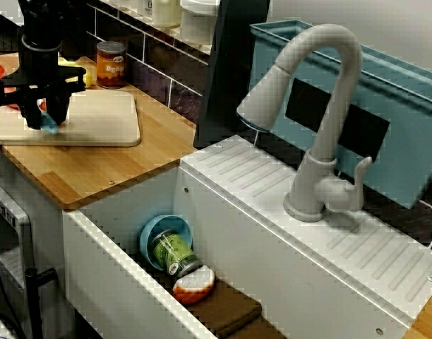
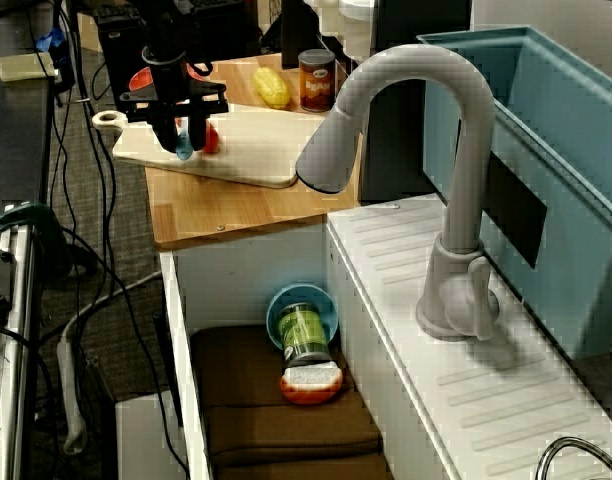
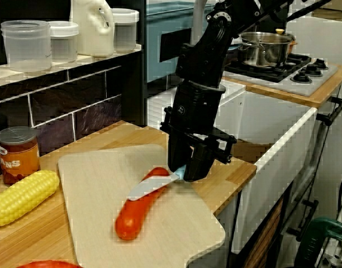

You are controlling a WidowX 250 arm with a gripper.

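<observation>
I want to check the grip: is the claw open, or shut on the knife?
Shut. The claw clamps the blue handle of the knife, whose blade rests on the long red food.

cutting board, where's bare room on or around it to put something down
Bare: the end of the board toward the sink, past the claw; the strip between the red piece and the corn; the wooden counter between board and sink. Crowded: mid-board, where the claw holds the knife at the red piece.
</observation>
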